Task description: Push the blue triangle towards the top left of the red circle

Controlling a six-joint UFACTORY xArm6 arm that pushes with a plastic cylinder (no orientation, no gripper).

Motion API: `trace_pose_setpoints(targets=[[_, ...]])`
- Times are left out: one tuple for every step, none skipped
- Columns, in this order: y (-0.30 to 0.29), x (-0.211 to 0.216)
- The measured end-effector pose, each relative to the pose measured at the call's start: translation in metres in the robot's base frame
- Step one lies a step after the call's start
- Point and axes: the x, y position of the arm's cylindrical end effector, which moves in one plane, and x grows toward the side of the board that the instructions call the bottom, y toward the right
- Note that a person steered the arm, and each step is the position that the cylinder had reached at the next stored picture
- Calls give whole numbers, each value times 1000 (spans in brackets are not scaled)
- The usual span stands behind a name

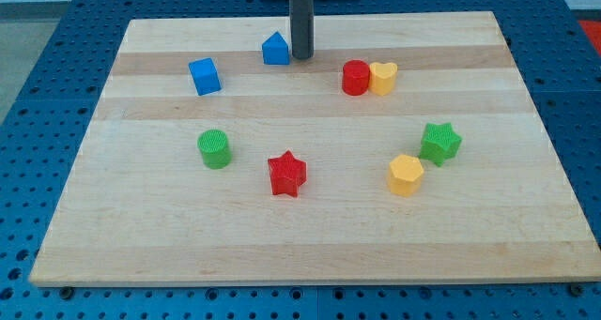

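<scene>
The blue triangle (276, 49) lies near the view's top, left of centre. My tip (301, 56) stands right beside it on its right side, touching or nearly touching. The red circle (355, 78) lies to the right and slightly lower, with a yellow heart (383, 78) touching its right side. The triangle is up and to the left of the red circle, with a gap between them.
A blue cube (204, 76) lies at the left. A green cylinder (214, 149) and a red star (286, 174) lie lower, near the middle. A green star (439, 143) and a yellow hexagon (406, 175) lie at the right. The wooden board (507, 236) ends on blue perforated table.
</scene>
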Motion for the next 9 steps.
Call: trace_pose_setpoints(targets=[[-4,-34],[-60,-31],[-76,17],[-63,57],[-68,33],[-92,1],[-93,-18],[-72,-21],[-46,25]])
